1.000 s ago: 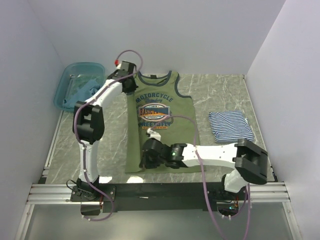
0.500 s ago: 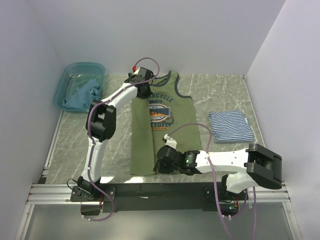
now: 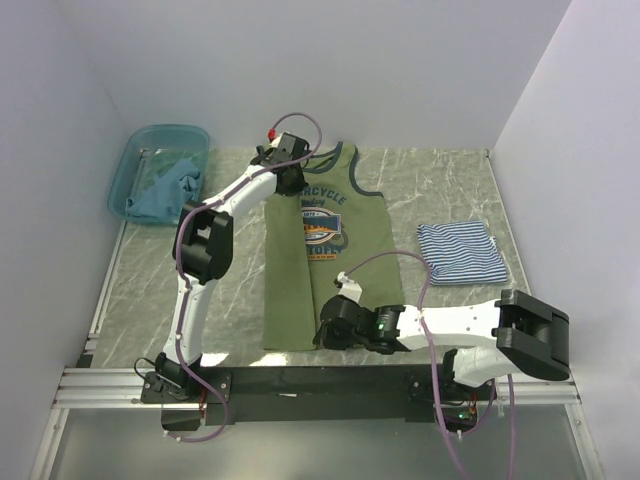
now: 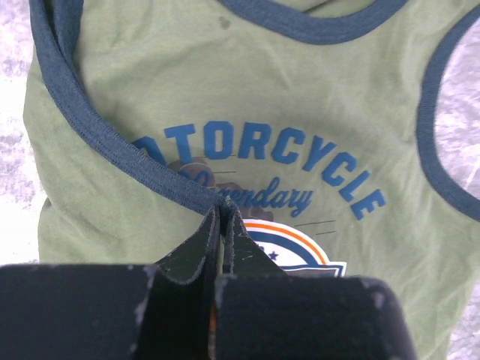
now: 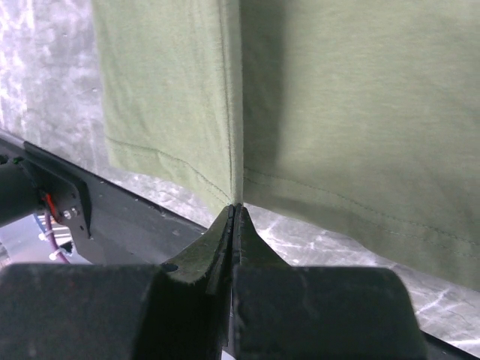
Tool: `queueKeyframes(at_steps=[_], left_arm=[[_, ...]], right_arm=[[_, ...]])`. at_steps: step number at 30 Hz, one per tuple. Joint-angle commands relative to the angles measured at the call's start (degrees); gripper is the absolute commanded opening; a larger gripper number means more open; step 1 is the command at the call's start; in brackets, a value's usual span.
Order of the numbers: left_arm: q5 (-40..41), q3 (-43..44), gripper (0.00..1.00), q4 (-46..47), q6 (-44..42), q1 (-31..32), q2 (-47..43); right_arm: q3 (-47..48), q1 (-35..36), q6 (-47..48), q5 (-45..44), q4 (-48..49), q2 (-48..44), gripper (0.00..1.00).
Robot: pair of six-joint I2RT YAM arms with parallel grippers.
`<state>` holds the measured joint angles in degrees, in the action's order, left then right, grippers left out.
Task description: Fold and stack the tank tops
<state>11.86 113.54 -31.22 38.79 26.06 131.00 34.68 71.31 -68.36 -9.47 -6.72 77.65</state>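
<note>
Soft olive green tank top with dark trim (image 3: pixel 335 215) lay mid-way across the grey marbled table (image 3: pixel 440 190). The left arm stretched far, the left gripper (image 4: pixel 221 216) clamped on the armhole trim. The right arm lay low at the near edge, the right gripper (image 5: pixel 235 208) pinching the hem at a lengthwise fold.

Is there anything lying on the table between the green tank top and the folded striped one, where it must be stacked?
Nothing visible. Only bare table lies between the green tank top and the striped tank top; the right arm runs nearer the front edge.
</note>
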Motion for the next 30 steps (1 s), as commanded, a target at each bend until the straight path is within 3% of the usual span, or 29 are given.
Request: queueKeyframes(at_steps=[1, 10, 13, 14, 15, 16, 17, 18, 19, 20, 22, 25, 28, 30], left_arm=[[-0.34, 3.45, 0.00, 1.60, 0.15, 0.57, -0.40], [-3.24, 0.81, 0.01, 5.03, -0.46, 0.92, 0.83], [-4.21, 1.16, 0.11, 5.47, -0.99, 1.09, 1.63], [-4.21, 1.07, 0.23, 5.64, -1.08, 1.09, 1.71], [-4.38, 0.81, 0.28, 5.99, -1.34, 1.09, 1.72], [-4.13, 0.81, 0.33, 6.00, -1.34, 1.09, 1.72], [-3.95, 0.81, 0.42, 6.09, -1.43, 1.09, 1.54], [-4.03, 0.55, 0.45, 6.09, -1.61, 1.09, 1.28], [-3.25, 0.11, 0.48, 6.26, -1.69, 1.01, 0.84], [-2.64, -0.24, 0.52, 6.61, -1.61, 0.83, -0.38], [-2.02, -2.43, 0.53, 7.66, -1.35, 0.31, -2.14], [-2.10, -5.85, 0.53, 9.68, 0.23, -1.54, -5.92], [-1.92, -7.79, 0.45, 9.16, 1.90, -2.95, -7.95], [-3.15, -8.59, 0.34, 8.90, 2.17, -3.30, -8.30]], right_arm=[[-1.01, -0.20, -1.51, -1.34, 1.01, -1.27, 0.00], [-2.95, -0.03, -2.57, -1.51, 1.89, -1.09, 0.00], [-3.03, -0.03, -2.74, -1.42, 1.63, -0.74, 0.00], [-3.04, -0.12, -2.92, -1.51, 1.54, -0.74, 0.00], [-3.12, -0.03, -2.92, -1.77, 1.19, -0.92, 0.07], [-3.04, -0.03, -3.10, -1.77, 0.75, -0.92, 0.07], [-2.86, -0.03, -3.01, -2.30, 0.05, -1.27, 0.17], [-2.34, 0.06, -2.92, -2.91, -1.70, -1.62, 0.23], [-2.16, 0.15, -2.75, -3.53, -2.67, -2.49, 0.37], [-1.81, 0.15, -2.66, -5.10, -5.12, -3.28, 0.41], [-0.05, 0.67, -2.14, -7.21, -8.12, -5.21, 0.47], [3.72, 1.20, -0.12, -10.99, -12.78, -6.19, 0.48], [9.17, 1.55, 4.09, -12.85, -14.55, -3.31, 0.47], [13.55, 1.64, 6.47, -12.94, -14.55, -0.67, 0.47]])
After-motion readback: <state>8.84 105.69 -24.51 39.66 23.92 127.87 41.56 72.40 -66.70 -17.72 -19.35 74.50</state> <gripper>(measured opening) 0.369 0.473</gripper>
